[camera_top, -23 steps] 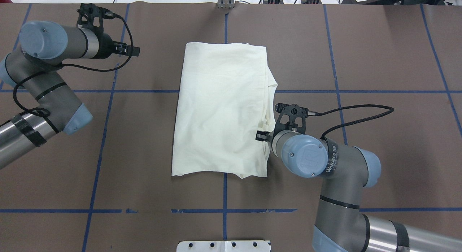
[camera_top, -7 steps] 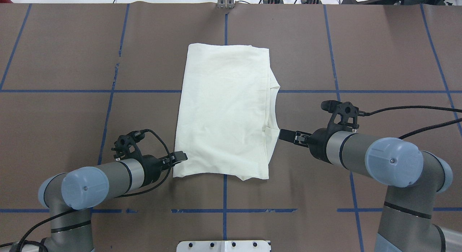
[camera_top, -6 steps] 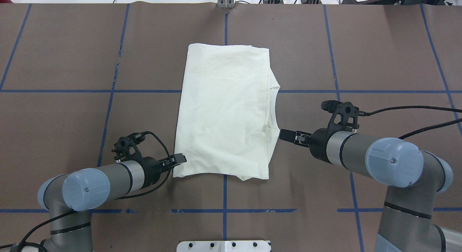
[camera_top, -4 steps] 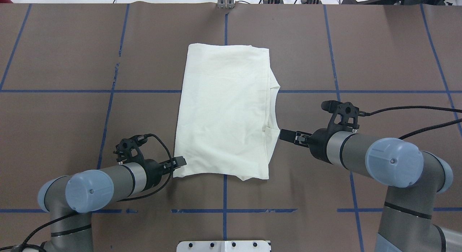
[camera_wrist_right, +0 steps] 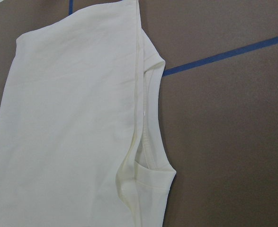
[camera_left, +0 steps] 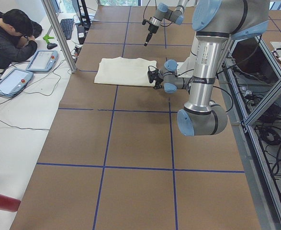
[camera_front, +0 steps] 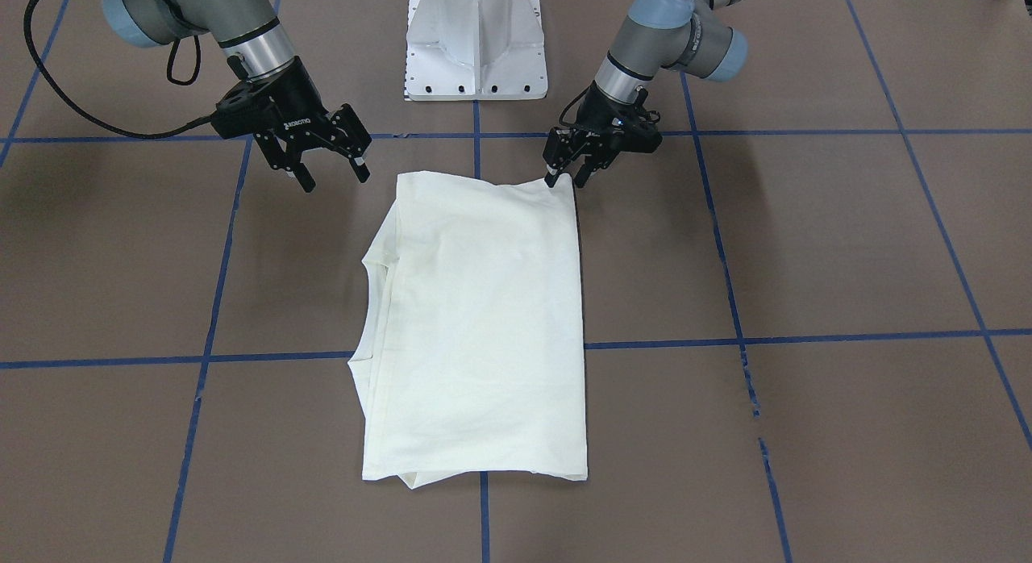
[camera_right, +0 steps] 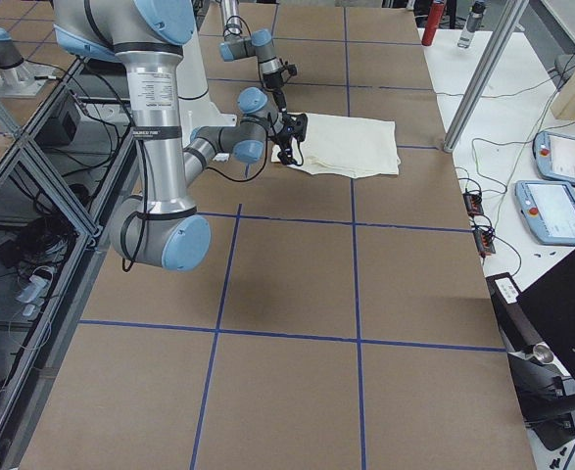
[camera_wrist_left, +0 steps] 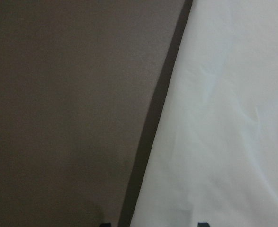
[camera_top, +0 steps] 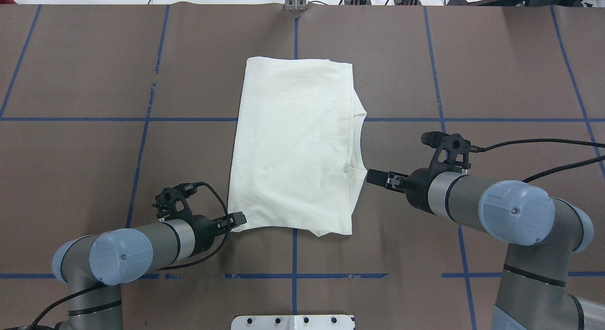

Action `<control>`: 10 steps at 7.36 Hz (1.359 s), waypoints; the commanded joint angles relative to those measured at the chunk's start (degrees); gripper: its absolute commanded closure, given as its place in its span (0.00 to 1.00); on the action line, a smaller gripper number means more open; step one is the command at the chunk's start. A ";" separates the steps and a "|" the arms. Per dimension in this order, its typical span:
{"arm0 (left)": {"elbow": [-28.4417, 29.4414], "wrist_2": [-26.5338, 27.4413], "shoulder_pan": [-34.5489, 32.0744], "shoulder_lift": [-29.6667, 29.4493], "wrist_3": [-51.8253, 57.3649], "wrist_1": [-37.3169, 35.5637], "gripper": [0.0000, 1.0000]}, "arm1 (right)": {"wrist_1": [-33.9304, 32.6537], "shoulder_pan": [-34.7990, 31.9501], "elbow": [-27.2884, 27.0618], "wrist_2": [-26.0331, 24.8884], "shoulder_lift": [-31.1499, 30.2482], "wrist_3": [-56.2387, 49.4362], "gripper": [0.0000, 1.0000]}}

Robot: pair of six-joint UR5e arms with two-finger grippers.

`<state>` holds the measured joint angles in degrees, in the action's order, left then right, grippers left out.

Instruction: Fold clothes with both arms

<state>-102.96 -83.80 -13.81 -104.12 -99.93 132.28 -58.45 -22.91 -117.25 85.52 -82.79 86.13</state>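
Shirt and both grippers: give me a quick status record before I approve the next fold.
shirt: folded into a long rectangle, flat on the table, plain cream side up, no print showing
neckline: on the edge toward the robot's right
left gripper: open, low, fingers straddling the shirt's corner nearest the base on the robot's left
right gripper: open, raised beside the neckline edge, clear of the cloth
grasp: neither gripper has closed on the shirt
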 commanded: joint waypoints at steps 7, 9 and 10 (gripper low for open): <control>-0.04 0.39 0.36 -0.65 -0.35 0.17 1.00 | -0.35 0.15 0.35 -0.27 0.08 0.09 0.00; -0.04 0.39 0.36 -1.26 -0.44 0.17 1.00 | -10.20 0.41 -2.52 -0.36 2.96 15.72 0.03; -0.13 0.48 0.36 -1.26 -0.52 0.17 1.00 | -23.07 0.85 -2.98 -0.36 9.34 22.35 0.06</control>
<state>-103.03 -83.39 -13.45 -105.22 -100.38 132.45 -68.69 -22.45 -118.97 85.18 -79.16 99.48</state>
